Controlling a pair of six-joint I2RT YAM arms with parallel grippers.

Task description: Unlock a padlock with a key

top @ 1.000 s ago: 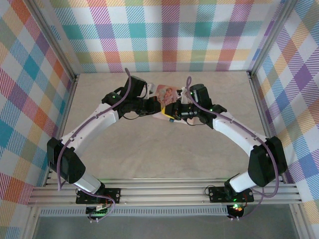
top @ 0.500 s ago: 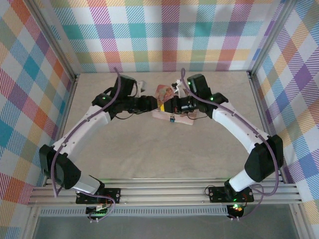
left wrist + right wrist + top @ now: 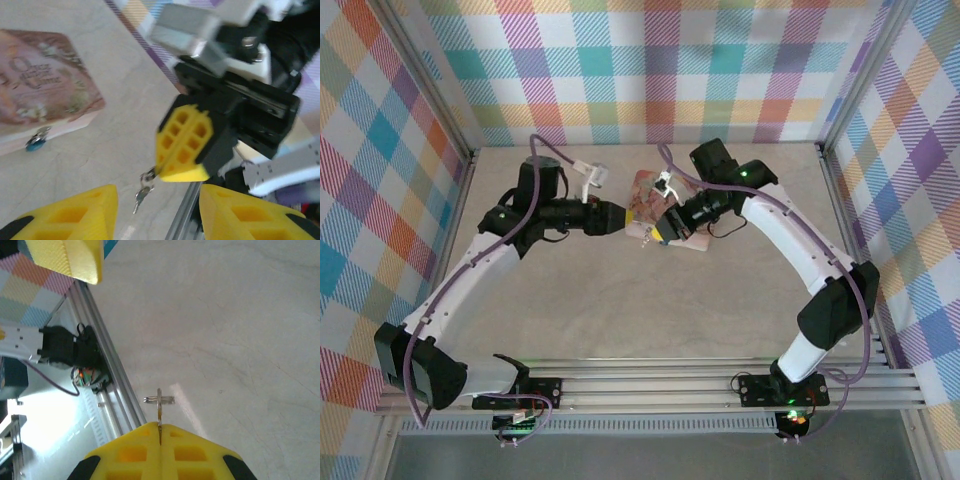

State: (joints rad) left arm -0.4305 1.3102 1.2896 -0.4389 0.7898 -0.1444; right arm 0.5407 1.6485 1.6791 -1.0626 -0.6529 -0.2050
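Metal key point(image 3: 159, 412) in right hand point(image 3: 160, 429)

Right pincer point(image 3: 160, 430) and pink box point(image 3: 40, 85) crowd mid-table; nearer tabletop point(image 3: 650, 300) open.

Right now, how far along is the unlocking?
Done: the right end effector has the key pinched, dangling. In hand: the left end effector hangs open and empty. Left: the padlock hangs on the front of the pink box, key not yet inserted.

Teal padlock point(image 3: 35, 142) on box, key point(image 3: 140, 195) dangling
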